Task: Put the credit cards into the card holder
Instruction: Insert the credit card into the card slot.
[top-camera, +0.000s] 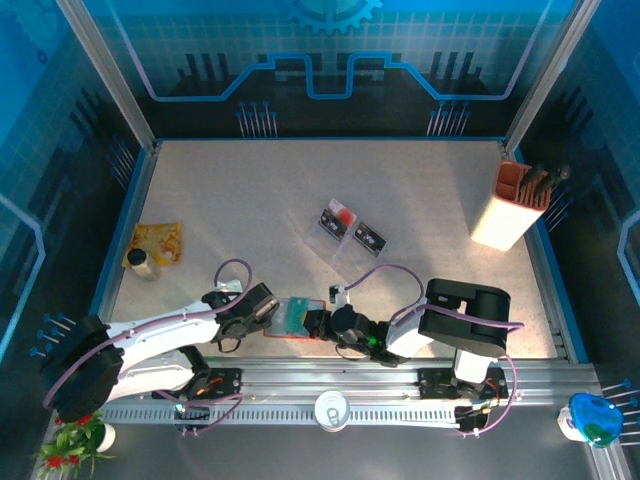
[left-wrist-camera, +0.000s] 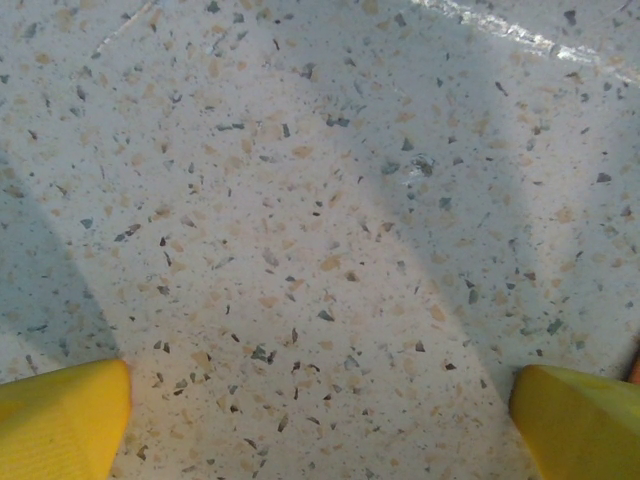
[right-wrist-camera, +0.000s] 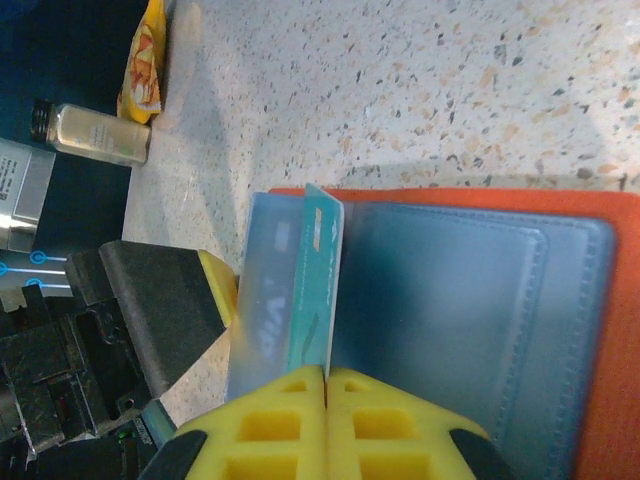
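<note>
Orange card holder (right-wrist-camera: 450, 310) open flat, teal card (right-wrist-camera: 322, 285) at the edge of its grey-blue pocket

Not much to read here tbh. The pale blue card (right-wrist-camera: 265, 300) poking out of the card holder (right-wrist-camera: 470, 330) has big whitish letters running sideways. It looks like it starts with "VI", the rest is too blurry to call. The teal card (right-wrist-camera: 322, 265) next to it has faint marks I can't make out. The gear symbol (top-camera: 332, 12) on the back wall has no words.

Speckled tabletop (top-camera: 250, 200), blue patterned walls (top-camera: 320, 50) around.
</note>
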